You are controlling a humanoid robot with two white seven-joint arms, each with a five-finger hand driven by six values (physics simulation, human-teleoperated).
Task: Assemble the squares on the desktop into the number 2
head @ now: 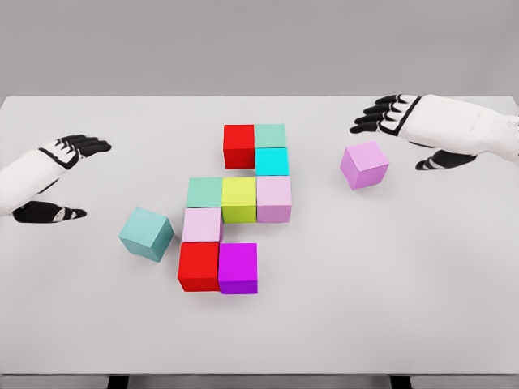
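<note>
Head view: unmarked colored cubes point(238, 207) between two open hands, no legible writing.

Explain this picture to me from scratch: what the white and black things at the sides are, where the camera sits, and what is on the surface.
This is a computer simulation, seen from a camera on a humanoid robot's head, looking down at a pale table. The white arms ending in black five-fingered hands are the robot's own: the left hand comes in from the left, the right hand from the right. Both have their fingers spread and hold nothing.

In the middle lies a cluster of coloured cubes already pushed together: a red cube, green and cyan beside it, then a row with a yellow cube, and lower down pale pink, red and a magenta cube. Two cubes lie apart and turned askew: a teal cube at the left and a loose pink cube near the right hand.
</note>
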